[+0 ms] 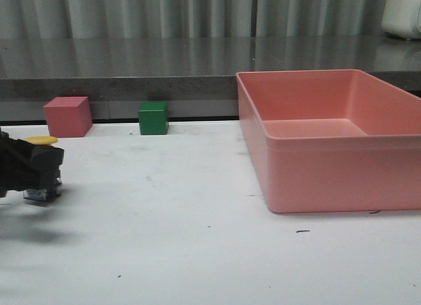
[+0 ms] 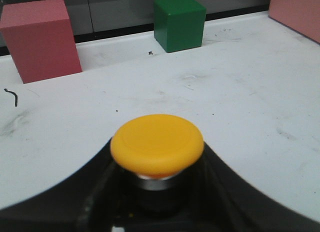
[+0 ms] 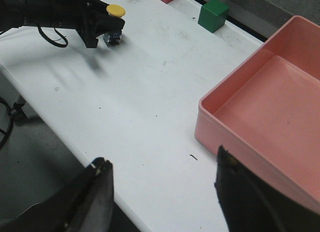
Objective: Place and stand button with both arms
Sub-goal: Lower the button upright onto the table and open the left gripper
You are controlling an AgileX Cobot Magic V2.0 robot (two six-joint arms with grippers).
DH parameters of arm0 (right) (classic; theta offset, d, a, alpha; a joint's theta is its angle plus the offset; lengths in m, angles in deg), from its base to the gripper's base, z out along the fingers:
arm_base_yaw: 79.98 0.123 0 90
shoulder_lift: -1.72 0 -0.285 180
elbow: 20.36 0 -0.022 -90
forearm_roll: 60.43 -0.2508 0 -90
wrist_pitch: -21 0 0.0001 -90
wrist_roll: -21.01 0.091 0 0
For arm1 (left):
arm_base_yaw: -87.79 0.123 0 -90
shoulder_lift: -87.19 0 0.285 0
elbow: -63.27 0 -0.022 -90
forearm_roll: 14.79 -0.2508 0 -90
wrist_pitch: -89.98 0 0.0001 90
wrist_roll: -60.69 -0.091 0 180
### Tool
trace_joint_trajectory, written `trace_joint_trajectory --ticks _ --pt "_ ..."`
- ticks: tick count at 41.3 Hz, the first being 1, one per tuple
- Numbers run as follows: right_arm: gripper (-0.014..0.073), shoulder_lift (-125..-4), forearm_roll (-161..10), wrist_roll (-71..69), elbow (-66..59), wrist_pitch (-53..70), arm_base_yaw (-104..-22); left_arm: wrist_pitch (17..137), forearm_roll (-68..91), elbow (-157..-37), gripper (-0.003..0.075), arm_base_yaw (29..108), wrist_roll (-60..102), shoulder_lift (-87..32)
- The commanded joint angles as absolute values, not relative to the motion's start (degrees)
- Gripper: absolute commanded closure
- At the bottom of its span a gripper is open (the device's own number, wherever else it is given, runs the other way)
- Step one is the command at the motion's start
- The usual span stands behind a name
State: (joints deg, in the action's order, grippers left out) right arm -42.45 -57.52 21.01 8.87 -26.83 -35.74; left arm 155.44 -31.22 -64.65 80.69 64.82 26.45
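Note:
The button stands upright between my left gripper's fingers, yellow cap (image 2: 157, 143) on top and black collar below. In the front view its cap (image 1: 41, 140) and clear blocky base (image 1: 43, 193) show at the far left, low over the white table. My left gripper (image 1: 49, 170) is shut on the button's body. The right wrist view shows this gripper (image 3: 107, 27) and the button (image 3: 116, 11) at the table's far left. My right gripper (image 3: 161, 159) is open and empty, high over the table's front edge, far from the button.
A large pink bin (image 1: 329, 137) fills the right side of the table. A green cube (image 1: 153, 117) and a pink cube (image 1: 67, 116) stand at the back edge, beyond the button. The table's front edge (image 3: 75, 152) drops off below my right gripper.

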Motion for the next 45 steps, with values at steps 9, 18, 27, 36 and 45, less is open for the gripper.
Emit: trace_joint_trajectory --ticks 9,18,27,36,45 --pt "0.0125 -42.3 -56.9 20.6 7.5 -22.7 -36.0 168.3 -30.7 -66.0 0.0507 80.9 64.6 25.3" --pt "0.0125 -42.3 -56.9 20.6 7.5 -22.7 -36.0 168.3 -30.7 -64.1 0.0498 80.9 64.6 25.3" --pt "0.0125 -42.3 -56.9 20.6 7.5 -22.7 -36.0 168.3 -30.7 -62.5 0.0317 80.9 64.6 25.3" --pt "0.0125 -42.3 -56.9 20.6 7.5 -22.7 -36.0 168.3 -29.4 -60.7 0.0192 80.9 64.6 24.2" --pt "0.0125 -42.3 -56.9 20.6 7.5 -22.7 -36.0 164.0 -27.8 -55.4 0.0192 80.9 64.6 15.3"
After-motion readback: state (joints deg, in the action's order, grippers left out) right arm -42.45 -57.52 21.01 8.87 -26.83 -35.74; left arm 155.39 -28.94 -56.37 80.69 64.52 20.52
